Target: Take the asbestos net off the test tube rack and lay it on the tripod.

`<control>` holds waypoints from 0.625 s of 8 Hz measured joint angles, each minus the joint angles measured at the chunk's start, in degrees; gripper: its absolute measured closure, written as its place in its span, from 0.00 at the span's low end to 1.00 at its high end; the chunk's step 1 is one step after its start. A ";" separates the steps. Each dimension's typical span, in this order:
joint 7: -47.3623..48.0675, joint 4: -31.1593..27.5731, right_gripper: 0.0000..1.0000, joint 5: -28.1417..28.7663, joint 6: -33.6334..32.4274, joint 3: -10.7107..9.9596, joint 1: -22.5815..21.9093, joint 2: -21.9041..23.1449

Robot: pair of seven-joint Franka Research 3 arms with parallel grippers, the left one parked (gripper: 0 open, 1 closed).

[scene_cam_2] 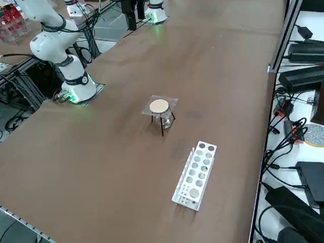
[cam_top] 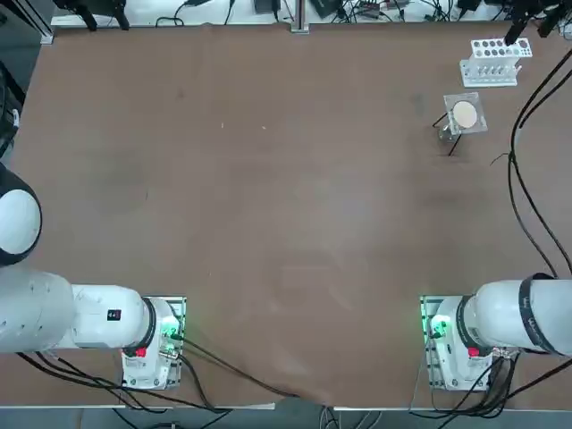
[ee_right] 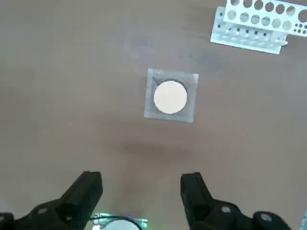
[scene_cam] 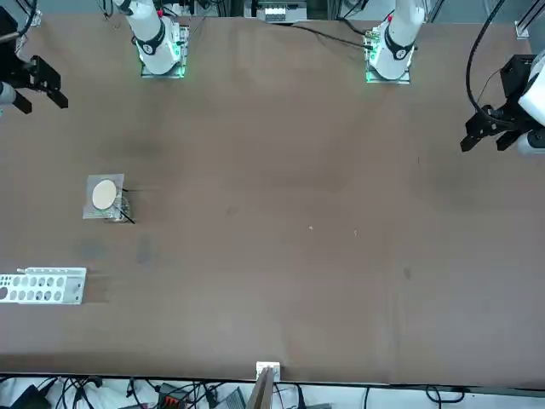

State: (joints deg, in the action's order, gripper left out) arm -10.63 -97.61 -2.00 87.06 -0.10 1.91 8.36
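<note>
Net (ee_right: 170,97) is sitting on the tripod (scene_cam_2: 162,127), pale disc up, small glass piece (scene_cam_2: 166,121) under it. Clock from the arm bases, 12 = away: net's at about 12 from the right gripper (ee_right: 141,177), lower down. Rack (cam_top: 493,71) on the desk (cam_top: 268,223), 1 o'clock of net, nothing on top. Gripper's released, jaws wide, raised well above desk, pointing down.

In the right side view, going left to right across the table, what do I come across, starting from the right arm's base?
Right arm's base, then asbestos net on the tripod, then test tube rack.
</note>
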 joint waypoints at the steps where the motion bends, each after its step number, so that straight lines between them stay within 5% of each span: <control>1: 0.94 0.01 0.00 0.06 0.48 -0.03 0.01 0.00; 5: 6.67 0.11 0.00 3.10 4.77 -0.06 0.02 -0.18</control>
State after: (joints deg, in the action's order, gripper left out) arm -3.97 -97.50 1.10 91.83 -0.16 1.93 8.18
